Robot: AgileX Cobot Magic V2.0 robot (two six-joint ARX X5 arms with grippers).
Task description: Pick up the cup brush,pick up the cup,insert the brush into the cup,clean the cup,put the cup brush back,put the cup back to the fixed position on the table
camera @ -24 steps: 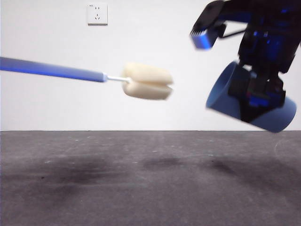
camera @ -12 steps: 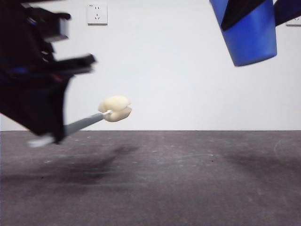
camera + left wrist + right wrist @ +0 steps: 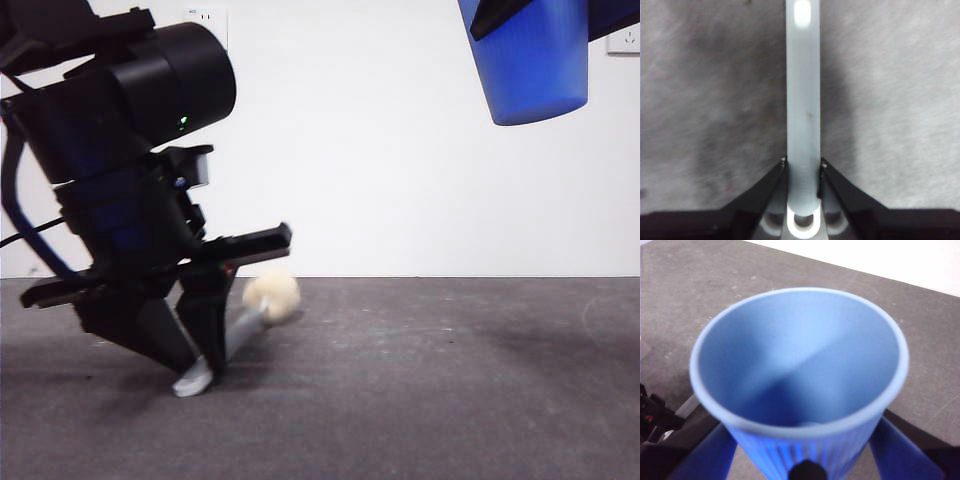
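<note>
**Brush nearly down, cup held aloft**

Front view: the left gripper (image 3: 200,365) is low over the table (image 3: 450,400), its fingers closed on the grey handle of the cup brush (image 3: 262,305). The handle's white end looks to be touching or just off the table, and the cream sponge head is down at the table too, pointing away from the camera. High at the top right corner, the cup (image 3: 530,60) hangs well above the table, upright, with dark fingers of the right arm across its upper part.

Left wrist view: the left gripper (image 3: 802,167) has its fingers (image 3: 767,187) pressed against both sides of the brush handle (image 3: 802,100), near the looped end. The table (image 3: 900,100) lies close behind.

Right wrist view: the cup (image 3: 800,370) is seen from its open mouth, empty inside. The right arm's fingers (image 3: 897,450) sit against its ribbed sides, gripping it; the table (image 3: 700,285) is far below.

Judged from this, the brush is being put back and only its release remains. The cup has yet to be returned to its fixed spot.
</note>
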